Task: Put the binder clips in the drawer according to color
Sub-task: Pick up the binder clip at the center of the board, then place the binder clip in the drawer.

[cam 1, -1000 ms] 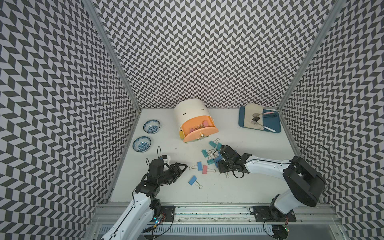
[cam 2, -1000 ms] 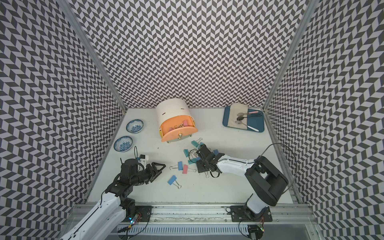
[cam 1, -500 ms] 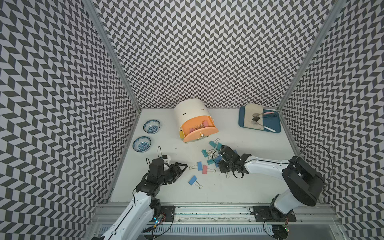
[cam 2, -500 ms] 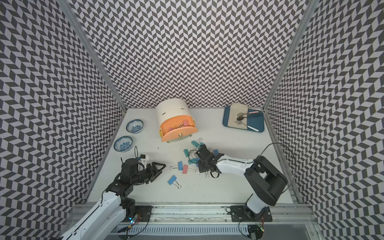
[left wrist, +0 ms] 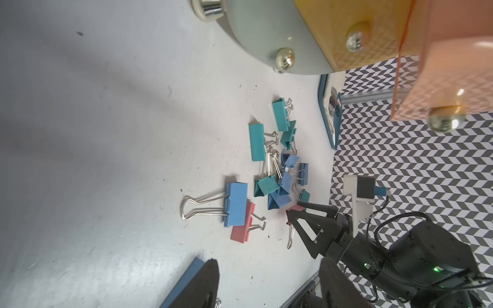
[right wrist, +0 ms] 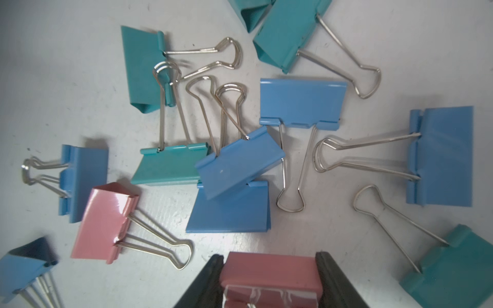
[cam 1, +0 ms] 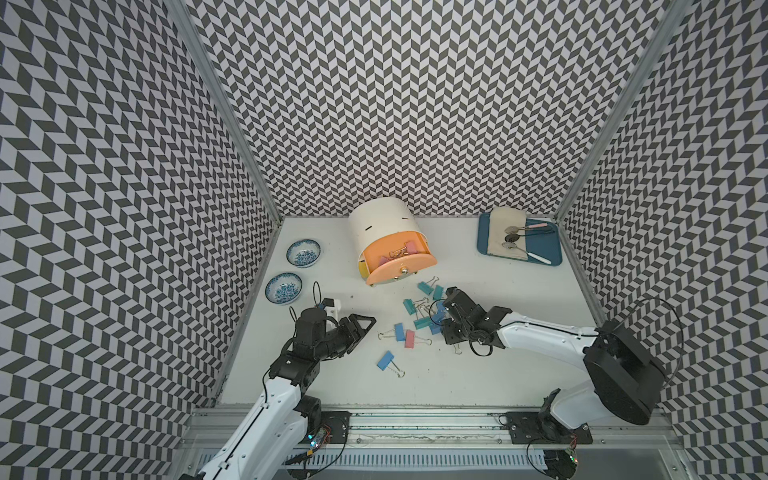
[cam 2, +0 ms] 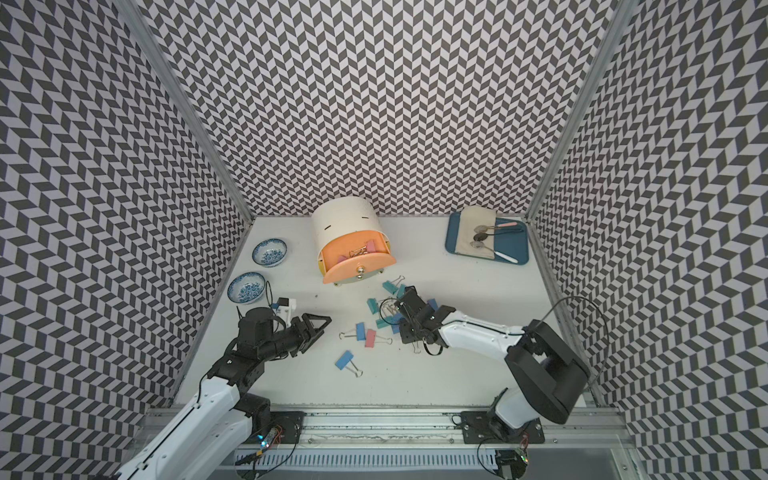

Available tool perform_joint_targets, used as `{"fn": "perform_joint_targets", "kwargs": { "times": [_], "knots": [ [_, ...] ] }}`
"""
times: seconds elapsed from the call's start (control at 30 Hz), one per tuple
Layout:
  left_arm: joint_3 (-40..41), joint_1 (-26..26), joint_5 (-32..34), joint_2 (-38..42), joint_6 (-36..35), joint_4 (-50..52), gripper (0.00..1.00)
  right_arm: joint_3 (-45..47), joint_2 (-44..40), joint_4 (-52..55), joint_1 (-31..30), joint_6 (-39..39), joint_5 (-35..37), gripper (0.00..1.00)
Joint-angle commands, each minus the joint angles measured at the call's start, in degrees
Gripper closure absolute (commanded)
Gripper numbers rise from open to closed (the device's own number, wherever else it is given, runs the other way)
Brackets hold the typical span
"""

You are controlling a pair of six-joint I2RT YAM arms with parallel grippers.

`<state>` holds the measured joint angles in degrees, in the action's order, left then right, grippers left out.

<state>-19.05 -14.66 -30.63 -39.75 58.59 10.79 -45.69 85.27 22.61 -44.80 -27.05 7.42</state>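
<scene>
At wrist-view edge, pink clip (right wrist: pixel 270 269) cut off, R jaws pinching it; L jaws spread.

Both top views looked steeply down from high at the front onto the whole table (cam 1: pixel 478 374), left wrist view skimmed low toward the drawer (left wrist: pixel 266 40) and binder clips (left wrist: pixel 257 141), right wrist view sat close above the same clips.

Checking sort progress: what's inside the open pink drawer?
The pink drawer holds at least two pink binder clips with tangled silver handles. Its front panel hides the near floor, so no exact count.
</scene>
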Motion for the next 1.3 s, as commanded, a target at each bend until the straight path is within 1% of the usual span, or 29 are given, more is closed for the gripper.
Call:
{"fn": "perform_joint_targets", "kwargs": {
  "times": [0.0,0.23,0.37,0.6,0.8,0.87,1.07,1.27],
  "knots": [
    [-3.3,0.0,0.3,-0.5,-1.3,0.1,0.36,-0.4,-3.6,0.8,2.4,-0.4,-0.2,0.55],
    [-9.3,1.8,-0.6,-0.9,-2.8,3.3,0.36,-3.0,-9.2,2.7,9.7,1.0,-3.7,0.56],
    [-13.5,3.1,-1.1,-1.9,-3.2,4.2,0.36,-7.4,-10.7,4.0,13.4,1.9,-5.6,0.56],
    [-24.1,4.2,-1.1,-6.9,-6.5,6.8,0.36,-17.2,-9.9,4.0,18.5,2.4,-10.0,0.56],
    [-33.3,4.4,-1.0,-12.4,-8.3,7.2,0.36,-27.3,-6.2,2.7,20.9,1.2,-14.4,0.56],
    [-35.8,4.4,-1.3,-14.2,-8.5,6.6,0.36,-31.2,-4.0,2.1,21.0,1.3,-17.2,0.56],
    [-40.2,4.4,-3.1,-19.0,-8.4,3.8,0.36,-40.6,1.8,-0.1,21.1,-1.2,-22.9,0.56],
    [-42.1,4.4,-4.4,-22.3,-7.5,1.1,0.36,-47.7,6.8,-1.9,20.3,-3.5,-26.3,0.56]
  ]
}}
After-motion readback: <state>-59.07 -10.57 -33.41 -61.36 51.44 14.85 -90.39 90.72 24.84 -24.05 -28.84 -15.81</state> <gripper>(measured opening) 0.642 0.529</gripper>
